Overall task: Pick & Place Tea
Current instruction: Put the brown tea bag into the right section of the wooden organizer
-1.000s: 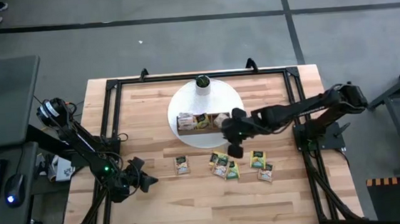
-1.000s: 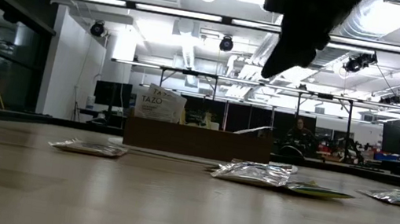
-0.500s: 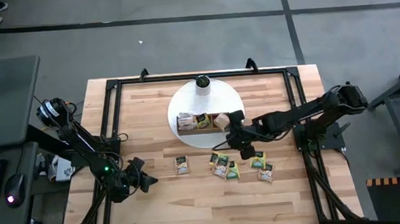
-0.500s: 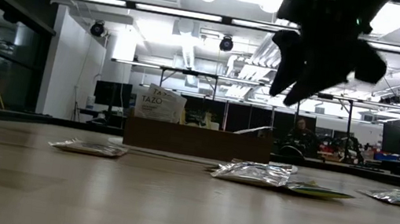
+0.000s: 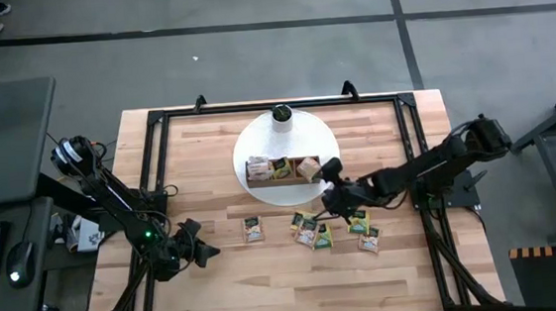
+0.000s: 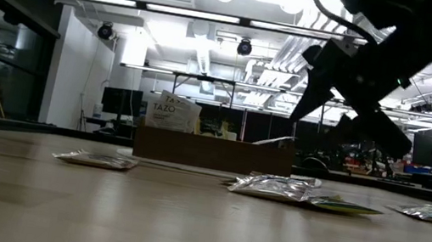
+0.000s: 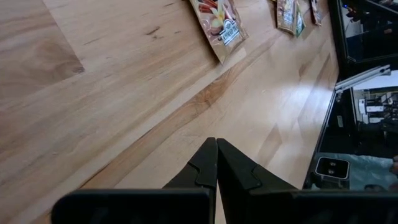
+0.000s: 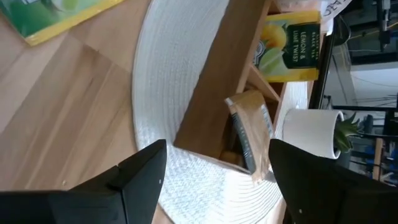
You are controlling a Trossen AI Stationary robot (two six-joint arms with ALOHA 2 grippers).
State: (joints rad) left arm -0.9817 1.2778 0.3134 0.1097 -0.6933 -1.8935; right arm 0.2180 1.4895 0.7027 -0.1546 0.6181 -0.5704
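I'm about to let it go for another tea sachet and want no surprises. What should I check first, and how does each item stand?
1. Right claw open and empty: ok.
2. Right claw clear of the wooden tray: ok.
3. Tan sachet settled in its end compartment: not ok, it leans over the wall.
4. Loose sachets on the table within reach: ok.
5. Left claw shut, parked apart: ok.

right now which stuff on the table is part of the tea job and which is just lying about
Part of the job:
- loose tea packets
- packets in the wooden tray
- right tool, open

Just lying about:
- white mat
- small white pot
- left tool, parked
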